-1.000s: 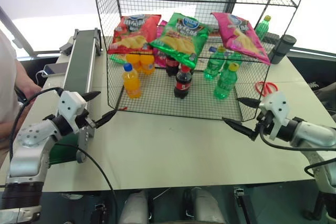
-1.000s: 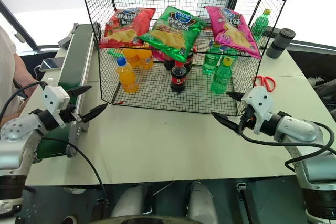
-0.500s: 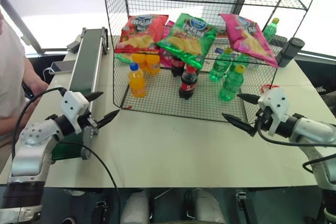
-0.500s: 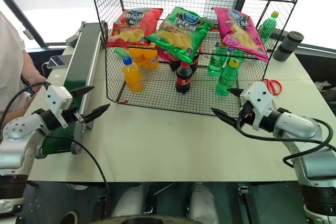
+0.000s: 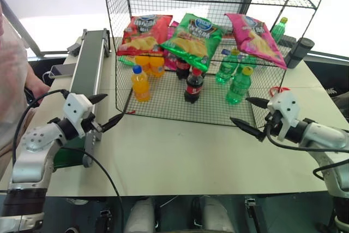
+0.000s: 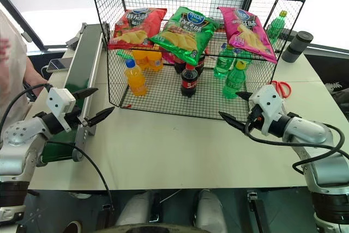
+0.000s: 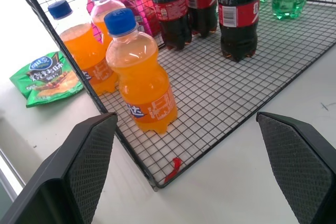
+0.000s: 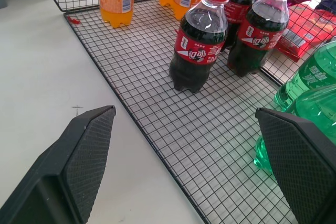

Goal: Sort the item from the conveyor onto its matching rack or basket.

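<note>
While both of my tools hang spread wide and empty over the counter [image 5: 174, 156], the left tool [image 5: 112, 107] sits just beside the near end of the conveyor [image 5: 87, 66], and the right tool [image 5: 240, 110] is just off the front right corner of the rack [image 5: 212, 107]. From the right tool, the pink crisp bag [image 5: 255, 32] lies up and away on the rack's middle tier, at its right end beside the green bag [image 5: 193, 34]. Its long axis slopes toward me over the tier's front edge. My right arm is plainly the nearer one. The belt shows nothing on the stretch I can see (my left arm covers its near end). Something pink [image 7: 137, 1] behind the cola bottles [image 7: 181, 9] is too hidden to name. A person [image 5: 13, 80] stands cut off at the left edge.
</note>
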Controlling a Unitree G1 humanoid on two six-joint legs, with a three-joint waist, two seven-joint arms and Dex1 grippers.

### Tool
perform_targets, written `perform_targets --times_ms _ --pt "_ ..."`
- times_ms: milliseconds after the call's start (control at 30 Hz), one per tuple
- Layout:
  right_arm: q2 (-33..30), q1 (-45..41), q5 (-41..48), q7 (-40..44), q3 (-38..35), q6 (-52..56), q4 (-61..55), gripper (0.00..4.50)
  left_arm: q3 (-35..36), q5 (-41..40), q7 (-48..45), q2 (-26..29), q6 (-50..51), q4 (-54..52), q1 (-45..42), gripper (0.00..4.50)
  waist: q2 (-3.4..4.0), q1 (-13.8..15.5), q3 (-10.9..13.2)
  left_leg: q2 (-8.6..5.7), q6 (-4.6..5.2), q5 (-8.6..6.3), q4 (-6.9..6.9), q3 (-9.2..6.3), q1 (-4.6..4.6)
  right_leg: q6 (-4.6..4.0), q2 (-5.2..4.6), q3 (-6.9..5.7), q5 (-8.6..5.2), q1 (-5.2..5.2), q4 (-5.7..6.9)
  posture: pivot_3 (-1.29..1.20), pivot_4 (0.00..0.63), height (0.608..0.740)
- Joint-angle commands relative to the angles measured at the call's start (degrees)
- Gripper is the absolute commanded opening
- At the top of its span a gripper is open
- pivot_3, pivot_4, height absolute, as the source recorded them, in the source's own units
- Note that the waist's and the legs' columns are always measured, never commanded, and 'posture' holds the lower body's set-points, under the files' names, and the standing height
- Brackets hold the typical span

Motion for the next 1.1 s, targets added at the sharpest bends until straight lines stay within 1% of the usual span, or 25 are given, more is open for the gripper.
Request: perform_targets --times_ms 33,467,700,833,1100 --pt "0.2 -0.5 1.1 0.5 -0.8 -0.7 -0.9 4.45 0.2 0.1 0.3 0.0 -0.2 -2.1 -0.4 4.5 -0.02 -0.1 0.0 0.05 0.01 -0.01 -0.01 0.04 -0.02 -0.04 0.06 0.07 0.03 -0.01 -0.04 0.0 0.15 0.74" --pt "0.6 0.6 -0.6 1.7 -0.2 -4.5 1.3 4.45 0.2 0.3 0.6 -0.2 -0.2 -2.3 -0.6 4.5 -0.03 -0.1 0.0 0.12 0.01 -0.01 -0.01 0.03 -0.01 -0.05 0.13 0.06 0.04 0.01 -0.04 0.0 0.15 0.74" --pt "0.4 -0.5 -1.1 2.3 1.2 -6.0 3.3 4.45 0.0 1.0 1.1 -0.8 -0.6 -2.6 -0.4 4.5 -0.03 -0.2 0.0 0.12 0.01 -0.01 -0.01 0.03 0.0 -0.05 0.14 0.06 0.04 0.01 -0.03 0.0 0.15 0.74" --pt "0.0 -0.6 -3.0 2.3 2.0 -8.0 4.1 4.45 -0.2 0.9 1.4 -1.4 -0.6 -3.2 -0.9 4.5 -0.03 -0.1 0.0 0.12 0.01 -0.01 0.0 0.03 -0.01 -0.06 0.14 0.06 0.04 0.01 -0.03 0.0 0.15 0.74" --pt "0.4 -0.7 -2.6 2.0 2.0 -8.0 3.6 4.45 -0.8 1.2 1.4 -2.1 -0.6 -2.4 -2.1 4.5 -0.04 -0.1 0.0 0.12 0.01 -0.01 0.0 0.03 -0.01 -0.05 0.14 0.06 0.04 0.02 -0.04 0.0 0.15 0.74"
